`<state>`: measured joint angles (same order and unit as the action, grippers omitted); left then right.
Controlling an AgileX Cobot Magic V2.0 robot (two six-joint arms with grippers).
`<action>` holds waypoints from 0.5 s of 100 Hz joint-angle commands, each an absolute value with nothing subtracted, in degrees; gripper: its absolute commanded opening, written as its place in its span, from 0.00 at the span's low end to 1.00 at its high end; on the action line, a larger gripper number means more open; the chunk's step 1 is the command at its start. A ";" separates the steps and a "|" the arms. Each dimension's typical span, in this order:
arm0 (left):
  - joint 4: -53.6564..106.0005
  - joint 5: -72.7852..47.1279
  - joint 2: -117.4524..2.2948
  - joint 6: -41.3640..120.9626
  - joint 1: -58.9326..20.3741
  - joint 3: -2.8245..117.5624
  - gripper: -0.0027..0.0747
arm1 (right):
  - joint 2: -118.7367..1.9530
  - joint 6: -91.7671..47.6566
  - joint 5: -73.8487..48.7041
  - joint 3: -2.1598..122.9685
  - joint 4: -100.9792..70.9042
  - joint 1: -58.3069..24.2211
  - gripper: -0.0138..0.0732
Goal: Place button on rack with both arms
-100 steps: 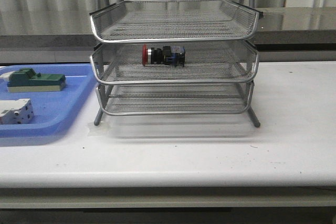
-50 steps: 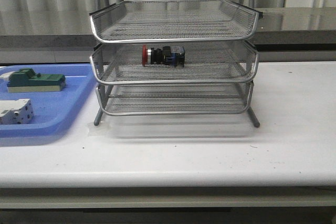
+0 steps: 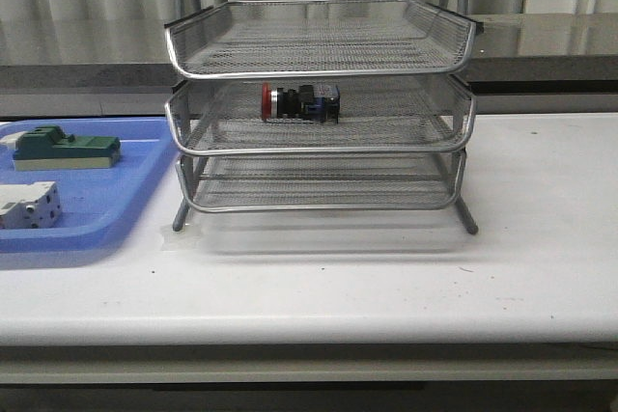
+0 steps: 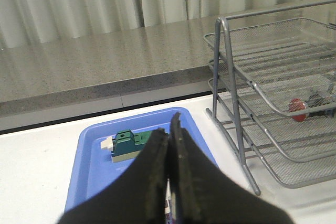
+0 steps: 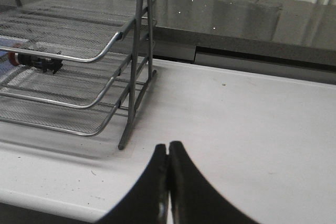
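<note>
The button [image 3: 300,102], red cap to the left, lies on its side on the middle tier of the silver wire rack [image 3: 319,65]. It also shows in the left wrist view [image 4: 307,105] and in the right wrist view [image 5: 35,60]. The rack stands at the middle of the white table; it shows in the left wrist view [image 4: 247,82] and the right wrist view [image 5: 110,40]. My left gripper [image 4: 169,129] is shut and empty above the blue tray, left of the rack. My right gripper [image 5: 168,148] is shut and empty over bare table, right of the rack. Neither arm shows in the front view.
A flat blue tray [image 3: 116,200] lies at the left with a green block [image 3: 66,150] and a white block [image 3: 29,206] in it; tray [image 4: 94,156] and green block [image 4: 128,142] also show in the left wrist view. A grey counter [image 3: 541,45] runs behind the table.
</note>
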<state>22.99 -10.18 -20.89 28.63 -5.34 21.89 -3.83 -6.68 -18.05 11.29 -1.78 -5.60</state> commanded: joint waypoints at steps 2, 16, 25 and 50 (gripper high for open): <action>23.81 -5.54 -21.31 28.22 -5.84 23.44 0.01 | -2.41 -6.30 -8.29 8.29 -1.68 -5.15 0.09; 23.81 -5.54 -21.31 28.22 -5.84 23.44 0.01 | -1.24 -4.54 -3.82 3.49 -2.05 -5.15 0.09; 23.81 -5.54 -21.31 28.22 -5.84 23.44 0.01 | -1.25 -3.11 -2.22 1.19 -2.05 -5.15 0.09; 23.81 -5.54 -21.31 28.22 -5.84 23.44 0.01 | -1.25 -2.40 -0.34 -0.58 -2.05 -5.15 0.09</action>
<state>22.99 -10.18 -20.89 28.63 -5.34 21.89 -0.69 -2.54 -5.96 -1.58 -1.78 -5.60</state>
